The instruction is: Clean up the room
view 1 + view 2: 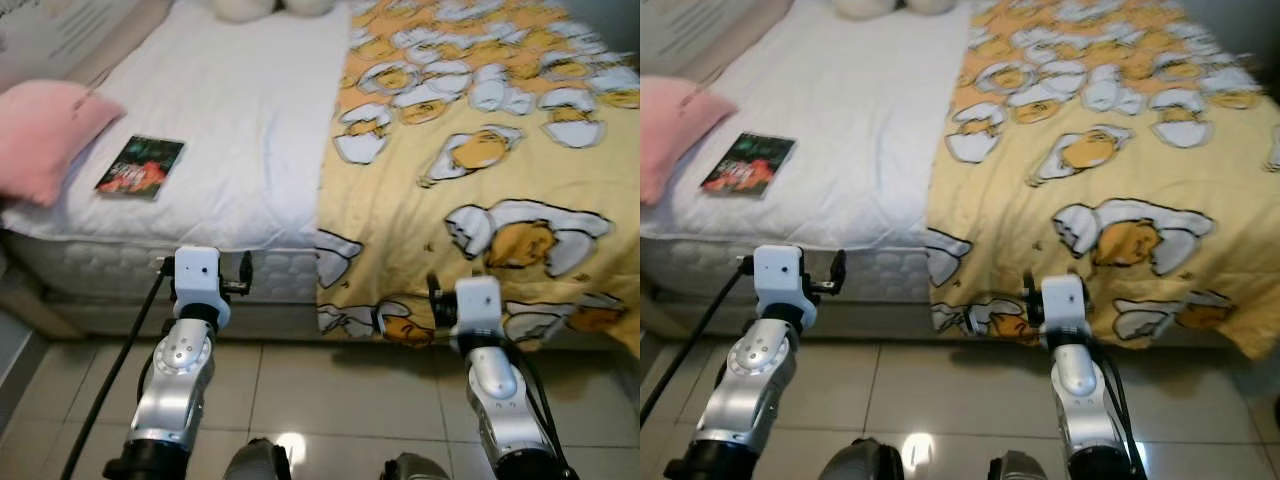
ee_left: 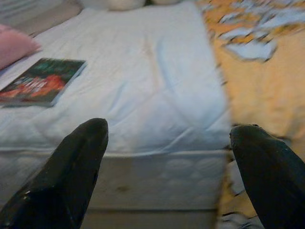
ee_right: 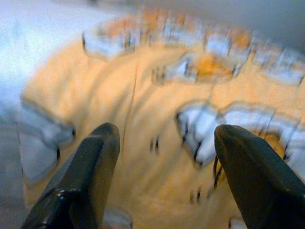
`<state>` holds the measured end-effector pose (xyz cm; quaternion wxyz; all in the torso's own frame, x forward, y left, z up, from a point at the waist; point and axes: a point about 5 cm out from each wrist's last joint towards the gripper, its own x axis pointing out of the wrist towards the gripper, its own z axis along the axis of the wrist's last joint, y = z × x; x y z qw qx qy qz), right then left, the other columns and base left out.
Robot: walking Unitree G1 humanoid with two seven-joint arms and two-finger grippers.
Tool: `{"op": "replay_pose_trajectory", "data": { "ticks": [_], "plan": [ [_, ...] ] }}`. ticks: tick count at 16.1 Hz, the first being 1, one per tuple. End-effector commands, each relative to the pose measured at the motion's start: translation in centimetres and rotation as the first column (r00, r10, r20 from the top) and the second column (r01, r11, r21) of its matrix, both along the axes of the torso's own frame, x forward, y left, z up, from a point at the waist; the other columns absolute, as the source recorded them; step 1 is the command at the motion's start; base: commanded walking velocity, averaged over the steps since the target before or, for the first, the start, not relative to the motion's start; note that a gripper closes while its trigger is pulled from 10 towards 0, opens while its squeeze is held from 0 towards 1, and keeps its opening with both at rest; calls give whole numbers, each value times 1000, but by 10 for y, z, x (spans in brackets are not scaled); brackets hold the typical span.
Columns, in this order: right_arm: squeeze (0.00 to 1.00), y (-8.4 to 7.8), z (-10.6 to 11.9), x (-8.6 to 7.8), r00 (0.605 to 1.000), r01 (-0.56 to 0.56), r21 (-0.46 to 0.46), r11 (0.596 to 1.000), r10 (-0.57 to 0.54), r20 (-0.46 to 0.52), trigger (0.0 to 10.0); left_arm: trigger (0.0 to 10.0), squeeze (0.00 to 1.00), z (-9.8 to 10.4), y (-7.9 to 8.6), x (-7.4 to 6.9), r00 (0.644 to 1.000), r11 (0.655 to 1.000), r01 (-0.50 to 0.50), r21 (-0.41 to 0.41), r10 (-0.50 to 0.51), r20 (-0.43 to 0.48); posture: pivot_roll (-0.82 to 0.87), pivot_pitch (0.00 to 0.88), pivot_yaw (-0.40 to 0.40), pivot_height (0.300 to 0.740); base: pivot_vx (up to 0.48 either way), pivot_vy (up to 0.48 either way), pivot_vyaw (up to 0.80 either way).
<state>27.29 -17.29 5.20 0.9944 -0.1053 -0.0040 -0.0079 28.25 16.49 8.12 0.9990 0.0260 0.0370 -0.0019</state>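
Two silver arms rise from the bottom edge of the frame over a tiled floor (image 1: pixel 330 390), each ending just short of the bed (image 1: pixel 250 130) that fills the upper part of the picture. At lower left, the left gripper (image 2: pixel 167 157) holds its two black fingers spread wide and empty, aimed at the mattress edge; at lower right, the right gripper (image 3: pixel 162 162) is likewise spread and holding nothing, pointed at the yellow blanket (image 1: pixel 480 150) that covers the right half of the bed and hangs over its near side. A thin book (image 1: pixel 140 166) lies flat on the white sheet at centre left, just beside a pink pillow (image 1: pixel 45 135) at the left edge. If the book is to be tidied, it looks light and stiff, with a glossy cover that may slip; its near edge, pressed into the soft sheet, seems the likeliest place to pinch. The blanket would be soft and limp, best gathered at its hanging hem.
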Motion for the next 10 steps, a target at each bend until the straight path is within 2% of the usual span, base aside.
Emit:
{"op": "replay_pose_trajectory", "data": {
  "ticks": [1,2,3,5,8,10],
  "plan": [
    [0,1,6,1,1000,6,15,1000,-6,22,10000,10000,0,6,-1,0,999,1000,1,-6,-1,35,-176,0,86,719,0,476,0],
    [0,0,6,1,1000,10,17,1000,-11,10,10000,10000,0,7,-2,1,999,1000,6,-7,-5,44,-177,0,86,719,0,476,0],
    [0,-1,1,6,999,45,50,998,-44,-28,10000,10000,0,15,-12,16,996,998,35,53,-39,86,-187,0,88,719,0,0,706],
    [0,4,3,8,999,37,62,997,-35,-33,10000,10000,0,23,-19,25,992,997,53,61,-60,110,-199,0,100,719,0,0,663],
    [0,8,5,10,999,19,79,997,-16,-41,10000,10000,0,20,-18,22,994,999,43,32,-46,102,-197,0,114,719,0,0,627],
    [0,8,3,9,999,12,83,997,-8,-49,10000,10000,0,18,-12,20,995,998,21,57,-26,100,-195,0,119,719,0,0,622]
  ]
}}
